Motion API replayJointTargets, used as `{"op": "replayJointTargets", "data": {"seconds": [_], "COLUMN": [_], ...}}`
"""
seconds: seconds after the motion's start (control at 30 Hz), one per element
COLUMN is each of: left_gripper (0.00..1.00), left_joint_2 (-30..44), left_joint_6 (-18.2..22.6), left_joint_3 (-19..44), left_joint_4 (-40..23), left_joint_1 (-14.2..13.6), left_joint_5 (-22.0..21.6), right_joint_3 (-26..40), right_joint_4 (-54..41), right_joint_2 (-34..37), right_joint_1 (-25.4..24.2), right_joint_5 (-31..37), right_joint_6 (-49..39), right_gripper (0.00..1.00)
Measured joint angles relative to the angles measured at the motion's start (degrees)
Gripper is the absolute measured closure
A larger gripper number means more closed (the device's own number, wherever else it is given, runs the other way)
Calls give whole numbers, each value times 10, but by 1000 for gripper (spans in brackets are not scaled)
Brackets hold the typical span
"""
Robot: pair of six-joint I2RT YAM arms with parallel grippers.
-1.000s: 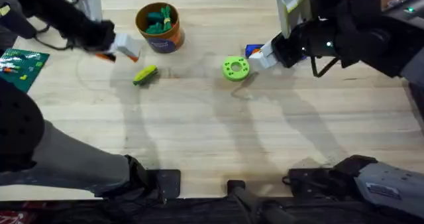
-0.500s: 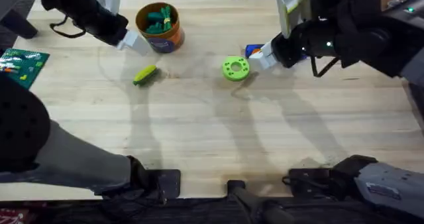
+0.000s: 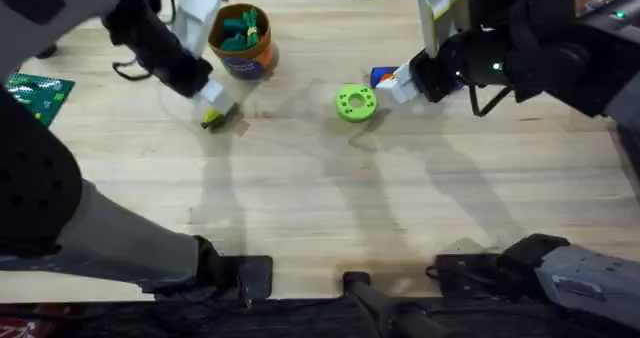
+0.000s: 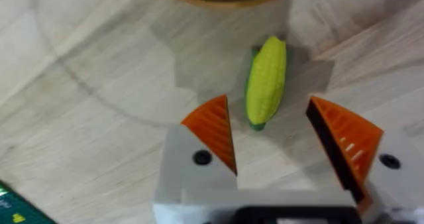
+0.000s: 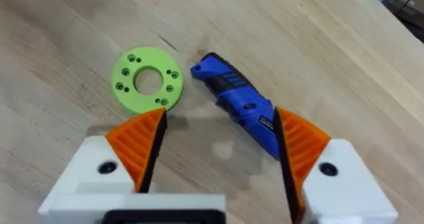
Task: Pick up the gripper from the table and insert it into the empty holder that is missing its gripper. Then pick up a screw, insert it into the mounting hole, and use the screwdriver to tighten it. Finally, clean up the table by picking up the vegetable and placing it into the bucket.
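The vegetable (image 3: 217, 118) (image 4: 266, 81) is a small yellow and green cob lying on the table (image 3: 330, 208) just in front of the orange bucket (image 3: 241, 41). My left gripper (image 3: 208, 103) (image 4: 271, 134) hovers right over the vegetable, open, its orange pads (image 4: 213, 128) on either side of the near end without touching it. At the back right, my right gripper (image 3: 396, 86) (image 5: 218, 141) stands open above the blue screwdriver (image 3: 379, 76) (image 5: 240, 106), which lies beside a lime-green disc with holes (image 3: 355, 103) (image 5: 147, 79).
The bucket holds dark green toy pieces (image 3: 240, 30). A green circuit board (image 3: 32, 96) lies at the table's left edge. Bare wood stretches across the middle and front of the table.
My left arm has swung from beside the bucket forward and right, coming down over the vegetable. The right arm, disc and screwdriver have not moved.
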Motion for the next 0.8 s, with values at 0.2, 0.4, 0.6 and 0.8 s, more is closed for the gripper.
{"op": "replayJointTargets", "data": {"seconds": [0.2, 0.4, 0.6, 0.8], "left_gripper": [273, 273, 273, 273], "left_joint_2": [4, 4, 9, 13], "left_joint_6": [0, 0, 0, -7], "left_joint_3": [-55, -96, -113, -113], "left_joint_4": [46, 90, 112, 113], "left_joint_1": [-1, -1, -1, -1], "left_joint_5": [-5, -9, -16, -15], "right_joint_3": [0, 0, 0, 0], "right_joint_4": [0, 0, 0, 0], "right_joint_2": [0, 0, 0, 0], "right_joint_1": [0, 0, 0, 0], "right_joint_5": [0, 0, 0, 0], "right_joint_6": [0, 0, 0, 0], "right_gripper": [71, 71, 71, 71]}}
